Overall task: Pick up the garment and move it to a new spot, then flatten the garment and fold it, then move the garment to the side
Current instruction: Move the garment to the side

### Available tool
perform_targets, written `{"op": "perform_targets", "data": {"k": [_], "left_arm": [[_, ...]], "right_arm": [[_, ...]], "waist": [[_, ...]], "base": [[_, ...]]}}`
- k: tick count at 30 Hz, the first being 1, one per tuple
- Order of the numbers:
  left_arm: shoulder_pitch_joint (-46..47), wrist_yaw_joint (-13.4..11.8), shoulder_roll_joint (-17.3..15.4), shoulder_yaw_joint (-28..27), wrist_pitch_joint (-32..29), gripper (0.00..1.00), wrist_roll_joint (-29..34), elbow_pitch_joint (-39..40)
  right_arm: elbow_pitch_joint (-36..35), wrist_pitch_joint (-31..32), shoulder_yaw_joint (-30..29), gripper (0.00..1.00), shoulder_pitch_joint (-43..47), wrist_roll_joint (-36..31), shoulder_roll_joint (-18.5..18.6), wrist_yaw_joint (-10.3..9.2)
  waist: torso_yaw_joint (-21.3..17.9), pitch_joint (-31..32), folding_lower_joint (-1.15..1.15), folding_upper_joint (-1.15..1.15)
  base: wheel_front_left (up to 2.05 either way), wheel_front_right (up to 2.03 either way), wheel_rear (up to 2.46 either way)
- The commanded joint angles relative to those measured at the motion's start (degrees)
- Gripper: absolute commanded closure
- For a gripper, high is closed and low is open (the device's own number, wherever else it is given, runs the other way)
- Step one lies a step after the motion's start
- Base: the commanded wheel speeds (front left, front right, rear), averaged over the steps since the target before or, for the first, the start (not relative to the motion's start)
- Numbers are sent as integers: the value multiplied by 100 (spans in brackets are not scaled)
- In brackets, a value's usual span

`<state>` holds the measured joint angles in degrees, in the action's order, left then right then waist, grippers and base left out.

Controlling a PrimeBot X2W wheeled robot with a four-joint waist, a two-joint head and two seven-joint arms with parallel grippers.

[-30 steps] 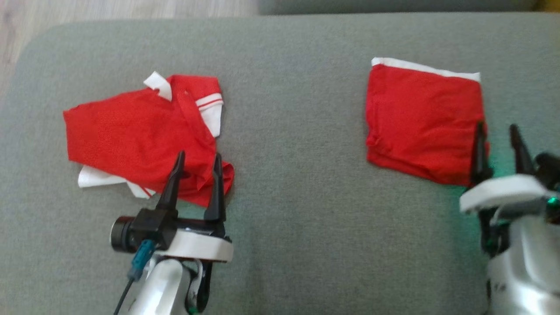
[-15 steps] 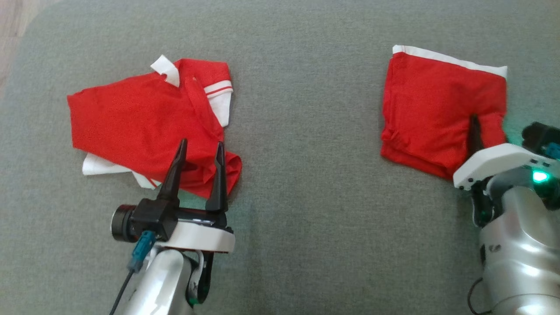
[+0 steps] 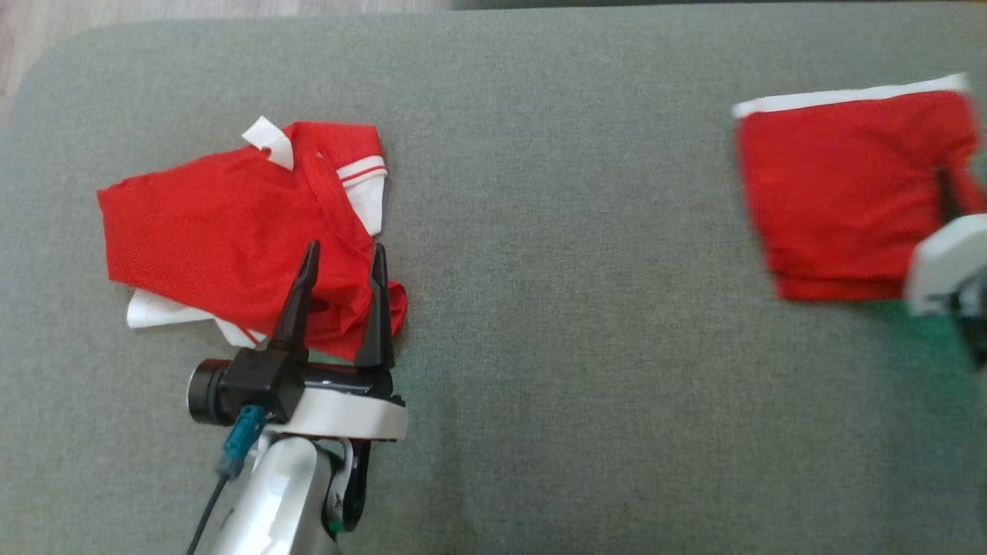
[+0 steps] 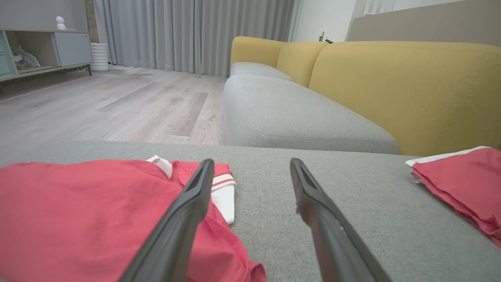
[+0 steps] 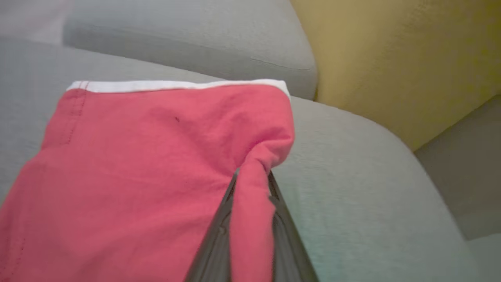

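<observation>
Since a second ago the folded red garment has slid right along the grey seat, so the gap between it and the crumpled red garment is wider. The right pincer, whose fingers stood apart then, has closed on it. The head camera has shifted a little as well.

The folded garment now lies near the right end of the seat, with its white band along the far edge. Its right edge is gathered into a ridge that runs down between the two dark fingers of the right pincer, which are pressed tight against the cloth from both sides. In the head view this end of the scene is blurred, and the pale wrist covers the garment's near right corner.

The left pincer holds nothing and its fingers are spread wide. It hangs over the near right corner of the crumpled garment, which lies towards the left end of the seat with white trim showing at its far and near edges.

Beyond the seat, the left wrist view shows a yellow sofa back, a wooden floor and grey curtains.
</observation>
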<state>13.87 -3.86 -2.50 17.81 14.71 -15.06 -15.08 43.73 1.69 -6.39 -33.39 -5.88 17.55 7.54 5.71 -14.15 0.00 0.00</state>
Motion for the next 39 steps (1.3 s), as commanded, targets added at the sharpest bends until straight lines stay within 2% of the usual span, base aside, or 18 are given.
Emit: {"op": "perform_targets", "data": {"k": [1,6,11,17,24,25,34,39], "left_arm": [[137,-11,-38,-232,29,0,28,211],[206,14,-38,-276,29,0,52,253],[276,33,-38,-299,29,0,61,262],[318,22,-38,-298,29,0,44,287],[340,11,-38,-294,29,0,44,302],[343,7,-38,-300,29,0,51,290],[267,12,-38,-317,29,0,42,238],[178,7,-38,-325,29,0,38,245]], "right_arm": [[-239,85,209,100,13,44,332,-5],[-257,363,436,100,165,95,1437,-5],[-252,532,282,100,262,-94,2122,-5],[-195,625,-2,100,272,-264,2354,-5],[-192,666,-365,100,222,-415,2284,-5],[-227,698,-505,0,187,-486,2202,-5],[-743,470,-1032,0,233,-882,1467,-5],[-1413,49,-1137,0,199,-730,794,-5]], "waist": [[21,-64,0,0],[124,-254,0,0],[246,-395,0,0],[344,-494,0,0],[352,-548,0,0],[330,-532,0,0],[124,-78,0,0],[13,329,0,0]], "base": [[0,0,0],[0,0,0],[0,0,0],[0,0,0],[0,0,0],[0,0,0],[0,0,0],[0,0,0]]}}
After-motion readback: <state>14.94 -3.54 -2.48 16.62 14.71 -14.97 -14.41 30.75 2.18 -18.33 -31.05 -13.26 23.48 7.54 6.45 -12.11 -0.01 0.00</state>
